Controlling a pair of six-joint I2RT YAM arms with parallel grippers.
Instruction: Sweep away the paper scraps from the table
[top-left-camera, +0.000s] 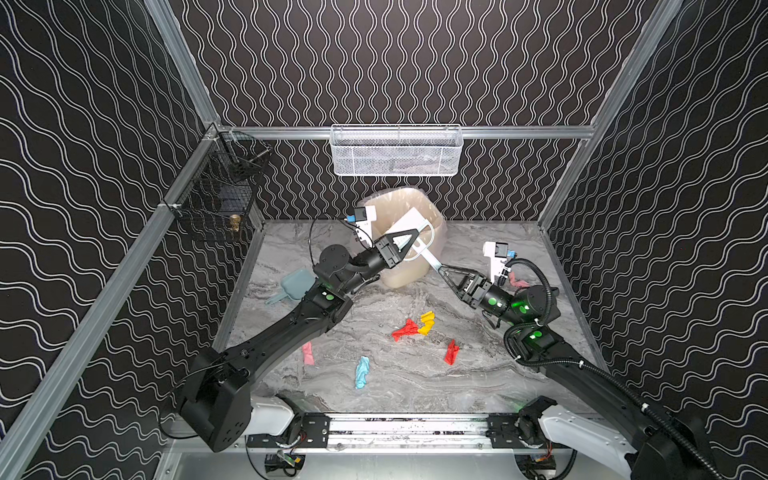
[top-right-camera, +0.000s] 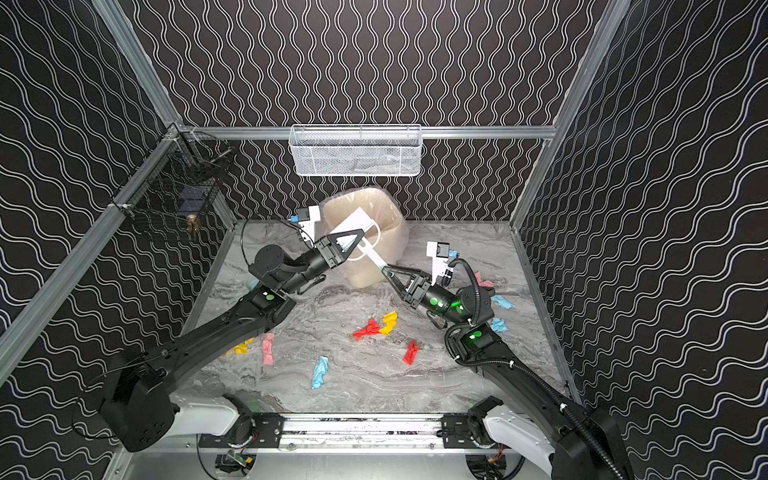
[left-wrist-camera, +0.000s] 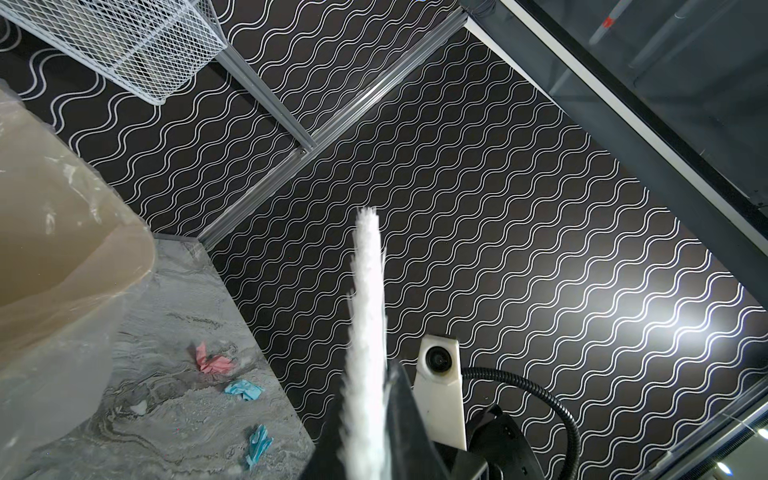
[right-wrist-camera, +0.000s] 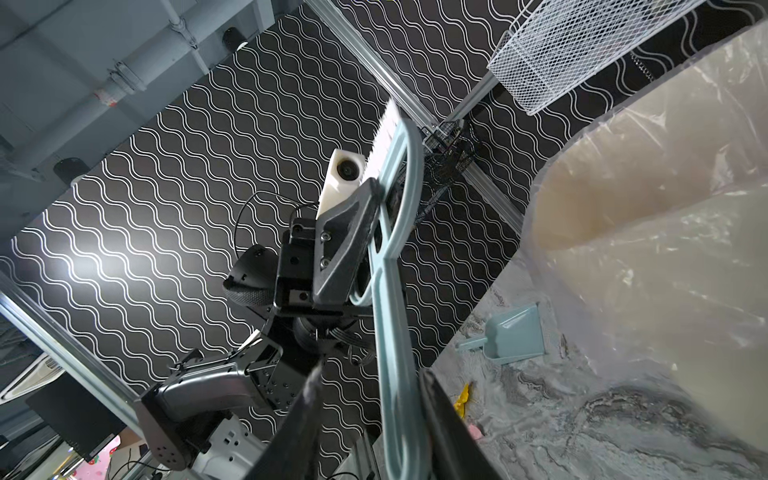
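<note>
scraps (top-left-camera: 409, 330) lie loose all over the surface (top-left-camera: 415, 386): red and yellow in the middle, red, blue and pink nearer the front, and more by the right rail (top-left-camera: 572, 299). none looks gathered, and the dustpan (top-left-camera: 297, 284) lies at the left, seemingly empty, so sweeping seems not yet begun. the left end effector (top-left-camera: 413, 237) is clamped on the brush (top-left-camera: 409, 220), held above the bin (top-left-camera: 407, 276). the right end effector (top-left-camera: 441, 268) has its jaws apart around the handle end. the front centre is open, while the rail-side scraps leave little room.
</note>
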